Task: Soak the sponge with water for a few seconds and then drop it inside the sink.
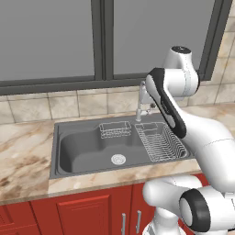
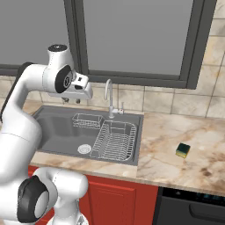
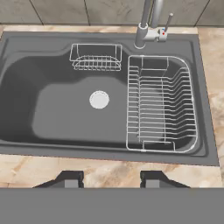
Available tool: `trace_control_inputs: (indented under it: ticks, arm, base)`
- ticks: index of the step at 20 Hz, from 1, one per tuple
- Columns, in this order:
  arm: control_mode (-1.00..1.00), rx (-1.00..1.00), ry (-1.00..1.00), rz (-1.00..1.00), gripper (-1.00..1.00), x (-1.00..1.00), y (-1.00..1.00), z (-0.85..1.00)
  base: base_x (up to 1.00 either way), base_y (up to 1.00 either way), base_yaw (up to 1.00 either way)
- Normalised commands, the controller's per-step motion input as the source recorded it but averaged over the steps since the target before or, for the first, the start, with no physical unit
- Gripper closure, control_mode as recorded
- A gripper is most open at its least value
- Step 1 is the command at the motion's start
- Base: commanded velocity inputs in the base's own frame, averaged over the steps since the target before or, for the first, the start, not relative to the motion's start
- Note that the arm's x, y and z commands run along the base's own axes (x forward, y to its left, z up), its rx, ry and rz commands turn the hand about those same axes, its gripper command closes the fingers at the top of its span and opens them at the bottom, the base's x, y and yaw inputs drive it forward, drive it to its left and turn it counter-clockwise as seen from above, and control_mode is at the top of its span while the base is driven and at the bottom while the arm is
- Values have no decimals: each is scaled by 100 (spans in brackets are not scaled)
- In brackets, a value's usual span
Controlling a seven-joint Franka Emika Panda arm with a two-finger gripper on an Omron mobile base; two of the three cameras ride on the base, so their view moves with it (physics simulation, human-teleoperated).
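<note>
Just then my gripper (image 3: 111, 178) hung above the sink (image 3: 26, 87), jaws parted wide and holding nothing; my two fingertips (image 3: 70, 178) stood well apart over the marble counter (image 3: 109, 168) at the basin's near rim; ahead of my jaws and below them lay the dark basin, with the round drain (image 3: 99, 99) ahead and a little to the left; beyond the drain, against the far wall, sat a small wire basket (image 3: 96, 57); ahead and to the right of my jaws lay the larger wire rack (image 3: 159, 103), filling that end of the basin; past the rack, at the far rim, rose the chrome faucet (image 3: 148, 26), its small lever to its right; I saw no stream falling from it in the hand view; from the right base view, the sponge (image 2: 183, 150) rested on the counter well off to the right of my jaws, apart from the sink's rim, green layer up over yellow; it lay untouched, far from my fingers; behind the faucet ran a tiled wall (image 2: 167, 99) under a dark-framed window (image 2: 132, 35); below the counter were red cabinets (image 1: 82, 213).
</note>
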Motion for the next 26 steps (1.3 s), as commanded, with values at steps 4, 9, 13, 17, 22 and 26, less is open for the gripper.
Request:
trace_control_inputs:
  ticks: [4, 9, 13, 17, 22, 26]
  arm:
    - [-100, 0, 0, 0, -100, -6, -11, 0]
    - [-100, 0, -1, 0, -100, -2, -28, 0]
    - [-100, 0, -1, 0, -100, 0, -27, 0]
    - [-100, 0, -2, 0, -100, 0, -23, 0]
    - [-100, 0, -6, 0, -100, -5, -9, 0]
    - [-100, 0, -13, 0, -100, -18, -3, 0]
  base:
    - [0, 0, 0]
    - [0, 0, 0]
    - [0, 0, 0]
    - [0, 0, 0]
    - [0, 0, 0]
    - [0, 0, 0]
